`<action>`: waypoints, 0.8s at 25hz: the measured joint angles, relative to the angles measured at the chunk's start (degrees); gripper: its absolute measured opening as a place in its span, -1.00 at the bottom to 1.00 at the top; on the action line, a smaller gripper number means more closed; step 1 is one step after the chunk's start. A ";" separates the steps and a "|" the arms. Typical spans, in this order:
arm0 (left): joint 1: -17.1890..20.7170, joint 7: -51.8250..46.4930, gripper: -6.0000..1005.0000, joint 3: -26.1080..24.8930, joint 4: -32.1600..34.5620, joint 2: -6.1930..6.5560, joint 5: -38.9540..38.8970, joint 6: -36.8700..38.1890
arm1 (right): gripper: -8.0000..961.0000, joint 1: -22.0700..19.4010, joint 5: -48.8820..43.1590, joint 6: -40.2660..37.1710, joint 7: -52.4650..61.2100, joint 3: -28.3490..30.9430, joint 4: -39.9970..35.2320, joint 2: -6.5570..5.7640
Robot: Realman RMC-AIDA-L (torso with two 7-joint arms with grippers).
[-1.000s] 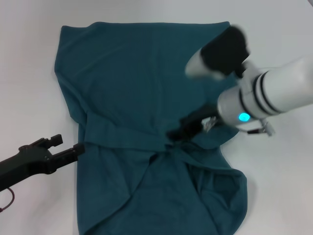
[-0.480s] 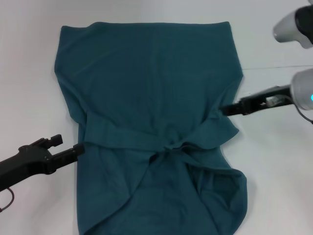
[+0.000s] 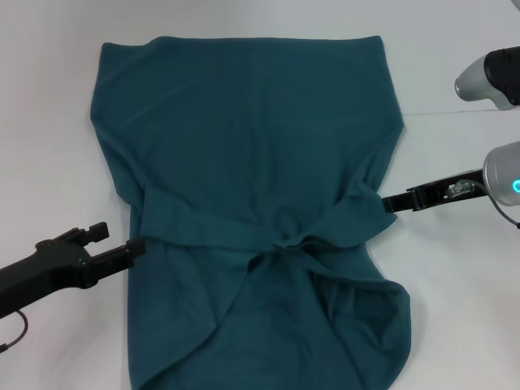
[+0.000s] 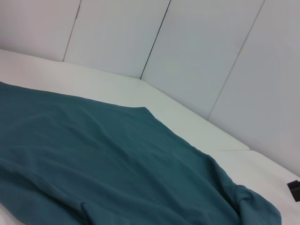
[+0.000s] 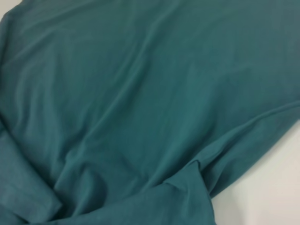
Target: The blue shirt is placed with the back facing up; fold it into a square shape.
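Bright, even overhead light on my feeds, white table (image 3: 49,97) nearly washed out. Soft faint shadows under the blue shirt (image 3: 252,162) folds (no hard glare). Right wrist view close up, slightly soft.

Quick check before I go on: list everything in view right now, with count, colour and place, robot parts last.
blue shirt: one, dark teal-blue, spread across the middle of the table, both sleeves folded in over its middle.
table: one, white, under the shirt.
wall panels: several, pale grey, behind the table in the left wrist view.
left gripper: one, black, at the shirt's left edge.
right gripper: one, black, at the shirt's right edge, on a white arm.
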 joint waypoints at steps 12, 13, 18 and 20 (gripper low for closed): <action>0.33 0.15 0.74 0.09 0.00 -0.09 0.00 0.07 | 0.34 1.73 3.85 4.42 -2.55 2.79 7.48 -0.07; 0.33 0.15 0.74 0.08 0.00 -0.09 0.00 0.07 | 0.34 1.75 4.75 4.42 -3.31 3.59 8.03 -0.08; 0.35 0.15 0.74 0.02 0.00 -0.02 0.00 0.07 | 0.34 1.84 6.81 4.13 -5.57 6.63 9.63 -0.21; 0.35 0.15 0.74 0.00 0.00 -0.01 0.00 0.07 | 0.34 1.69 6.85 3.99 -5.84 7.34 9.72 -0.25</action>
